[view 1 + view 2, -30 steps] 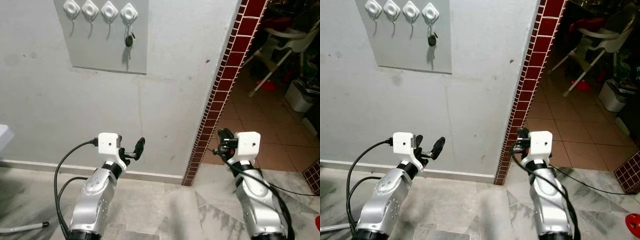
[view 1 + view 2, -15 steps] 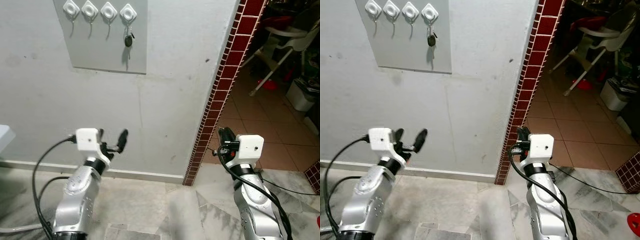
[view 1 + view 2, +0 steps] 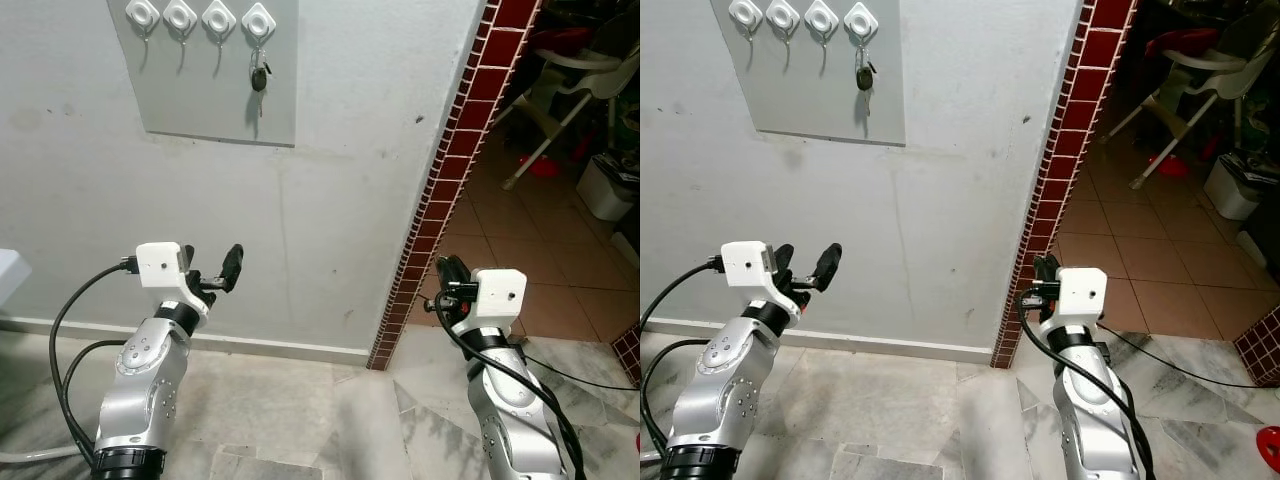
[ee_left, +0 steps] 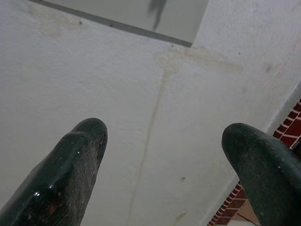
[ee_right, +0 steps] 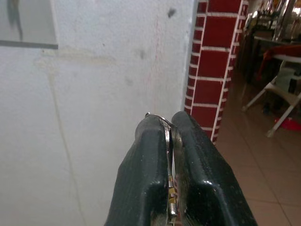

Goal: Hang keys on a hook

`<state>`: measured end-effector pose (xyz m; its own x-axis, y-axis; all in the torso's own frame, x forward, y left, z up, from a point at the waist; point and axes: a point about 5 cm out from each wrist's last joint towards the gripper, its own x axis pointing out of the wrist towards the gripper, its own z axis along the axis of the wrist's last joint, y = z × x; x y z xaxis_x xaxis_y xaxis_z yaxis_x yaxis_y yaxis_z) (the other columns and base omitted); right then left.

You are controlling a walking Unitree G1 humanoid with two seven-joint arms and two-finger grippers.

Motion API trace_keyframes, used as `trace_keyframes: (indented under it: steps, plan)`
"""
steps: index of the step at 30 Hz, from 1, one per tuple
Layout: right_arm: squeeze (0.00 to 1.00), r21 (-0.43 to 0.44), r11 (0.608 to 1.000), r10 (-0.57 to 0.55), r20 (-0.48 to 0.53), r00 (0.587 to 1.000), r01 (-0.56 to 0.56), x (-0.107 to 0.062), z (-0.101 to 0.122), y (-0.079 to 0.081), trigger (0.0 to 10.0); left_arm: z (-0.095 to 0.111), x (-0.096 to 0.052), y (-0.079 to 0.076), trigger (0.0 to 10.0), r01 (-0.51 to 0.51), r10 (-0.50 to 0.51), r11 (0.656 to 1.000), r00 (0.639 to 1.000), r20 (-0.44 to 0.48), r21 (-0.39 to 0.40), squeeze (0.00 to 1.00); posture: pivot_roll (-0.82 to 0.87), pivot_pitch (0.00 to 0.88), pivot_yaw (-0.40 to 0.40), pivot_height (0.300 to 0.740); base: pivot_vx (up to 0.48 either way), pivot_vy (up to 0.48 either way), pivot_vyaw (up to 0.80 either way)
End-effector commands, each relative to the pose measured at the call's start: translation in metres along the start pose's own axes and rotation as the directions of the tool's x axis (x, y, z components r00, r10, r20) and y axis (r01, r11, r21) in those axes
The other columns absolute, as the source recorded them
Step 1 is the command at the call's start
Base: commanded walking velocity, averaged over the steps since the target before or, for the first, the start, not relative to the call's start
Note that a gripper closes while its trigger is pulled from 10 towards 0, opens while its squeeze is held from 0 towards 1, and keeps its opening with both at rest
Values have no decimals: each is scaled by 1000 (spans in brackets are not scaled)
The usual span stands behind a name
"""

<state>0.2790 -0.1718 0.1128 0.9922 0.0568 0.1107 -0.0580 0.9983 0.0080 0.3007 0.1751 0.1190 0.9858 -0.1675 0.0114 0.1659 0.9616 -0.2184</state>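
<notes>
Right gripper [image 5: 168, 141] clenched on thin metal key ring [image 5: 165, 123]: light, stiff, slippery, best pinched at rim. Left gripper [image 4: 169, 169] spread, empty.

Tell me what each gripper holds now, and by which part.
The right gripper is shut on a metal key ring, pinched by its thin rim between the fingertips; what hangs from the ring is hidden. The left gripper is open and holds nothing.
</notes>
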Motion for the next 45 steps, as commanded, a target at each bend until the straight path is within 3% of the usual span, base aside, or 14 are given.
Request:
trace_keyframes:
  steps: [1, 33, 40, 45]
  plan:
    - [0, 9, 1000, 13, 15, 1000, -14, 1, 4, 3, 10000, 0, -1, 5, 10000, -17, 17, 1000, 1000, -11, 4, 0, -47, 0, -14, 740, 0, 480, 0]
    - [0, 26, 999, 26, -5, 1000, -26, -2, 3, 5, 10000, 2, -1, 7, 10000, -18, 18, 1000, 1000, -22, 9, 0, -43, 0, -18, 740, 0, 480, 0]
    - [0, 31, 999, 26, -9, 1000, -26, -3, 3, 6, 10000, -5, 2, 8, 10000, -66, 67, 998, 993, -95, 16, 0, -44, 0, -17, 740, 0, 0, 0]
    - [0, 34, 999, 25, -13, 1000, -24, -3, 2, 6, 10000, -4, 2, 6, 10000, -49, 53, 998, 994, -92, 39, 0, -44, 0, -17, 740, 0, 0, 0]
